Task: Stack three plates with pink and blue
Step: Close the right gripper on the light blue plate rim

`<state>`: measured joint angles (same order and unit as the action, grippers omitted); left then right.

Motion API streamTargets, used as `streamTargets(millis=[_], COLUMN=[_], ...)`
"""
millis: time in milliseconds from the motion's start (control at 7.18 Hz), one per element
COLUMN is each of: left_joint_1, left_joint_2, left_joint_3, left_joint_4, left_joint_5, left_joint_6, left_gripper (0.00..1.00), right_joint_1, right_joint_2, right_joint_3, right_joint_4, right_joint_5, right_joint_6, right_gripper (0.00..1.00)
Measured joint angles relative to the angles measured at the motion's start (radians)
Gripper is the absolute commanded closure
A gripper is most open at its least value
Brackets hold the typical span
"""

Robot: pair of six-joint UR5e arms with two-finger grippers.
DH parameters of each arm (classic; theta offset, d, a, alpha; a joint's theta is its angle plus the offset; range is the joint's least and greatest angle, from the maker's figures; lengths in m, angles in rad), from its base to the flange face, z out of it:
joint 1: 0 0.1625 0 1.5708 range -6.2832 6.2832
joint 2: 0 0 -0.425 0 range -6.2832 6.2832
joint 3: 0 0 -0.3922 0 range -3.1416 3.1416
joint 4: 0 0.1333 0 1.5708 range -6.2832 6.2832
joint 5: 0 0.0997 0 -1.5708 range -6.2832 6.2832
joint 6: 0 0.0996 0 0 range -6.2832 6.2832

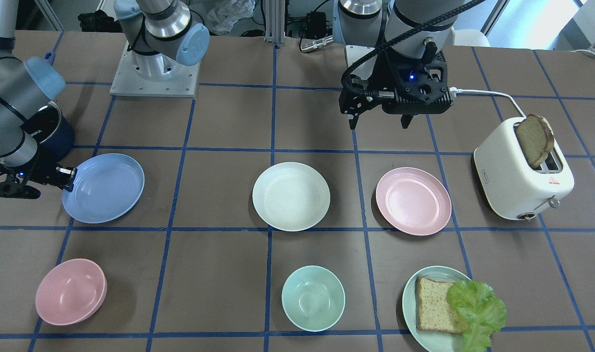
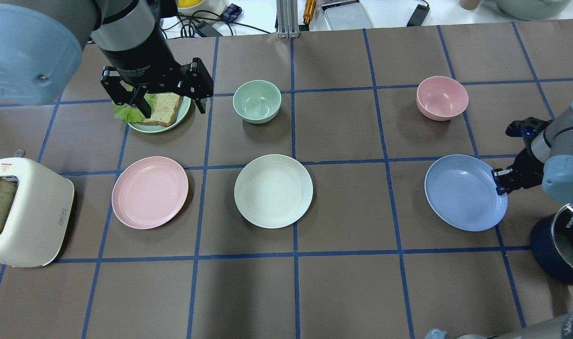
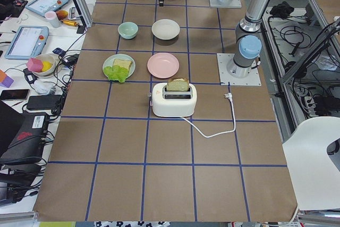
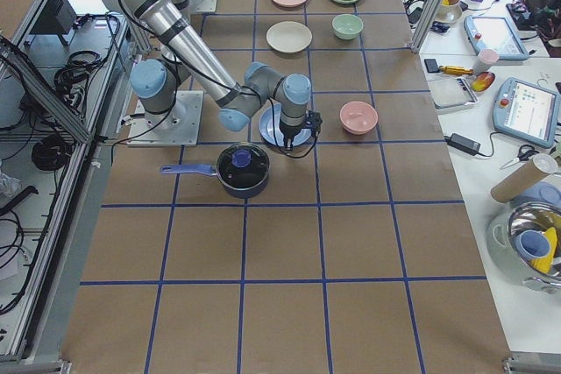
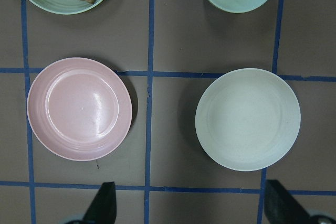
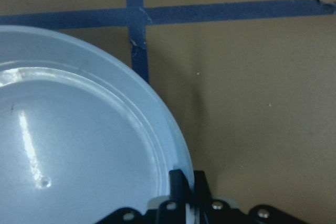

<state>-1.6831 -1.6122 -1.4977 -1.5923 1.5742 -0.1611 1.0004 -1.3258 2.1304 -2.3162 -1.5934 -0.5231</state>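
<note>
Three plates lie in a row on the brown table: the light blue plate [image 1: 104, 188] [image 2: 463, 193], the cream-white plate [image 1: 291, 195] [image 2: 273, 190] [image 5: 248, 119] and the pink plate [image 1: 413, 200] [image 2: 149, 192] [image 5: 79, 108]. My right gripper [image 1: 65, 178] [image 2: 498, 181] [image 6: 186, 187] is low at the blue plate's outer edge and shut on its rim [image 6: 157, 129]. I cannot tell whether that edge is lifted. My left gripper [image 1: 378, 120] [image 2: 172, 106] [image 5: 191, 205] is open and empty. It hangs high above the table between the pink and cream plates.
A white toaster [image 1: 522, 178] with a bread slice stands beside the pink plate. A pale green plate [image 1: 427, 327] with bread and lettuce, a mint bowl [image 1: 313, 298] and a pink bowl [image 1: 70, 292] stand in the far row. A dark blue pot [image 2: 561, 245] stands by the right arm.
</note>
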Motion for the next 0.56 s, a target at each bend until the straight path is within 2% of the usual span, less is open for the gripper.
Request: streamTargets(millis=[557], left_joint_1=[0.0], left_joint_2=[0.0], left_joint_3=[-0.003], left_joint_4=[0.001], left_joint_5=[0.0], left_joint_6=[0.0], left_gripper=[0.0], right_joint_1=[0.007], right_joint_2=[-0.039], right_joint_3=[-0.001], right_joint_4=[0.006], right_joint_5=[0.001], right_joint_6=[0.002], right_gripper=[1.0])
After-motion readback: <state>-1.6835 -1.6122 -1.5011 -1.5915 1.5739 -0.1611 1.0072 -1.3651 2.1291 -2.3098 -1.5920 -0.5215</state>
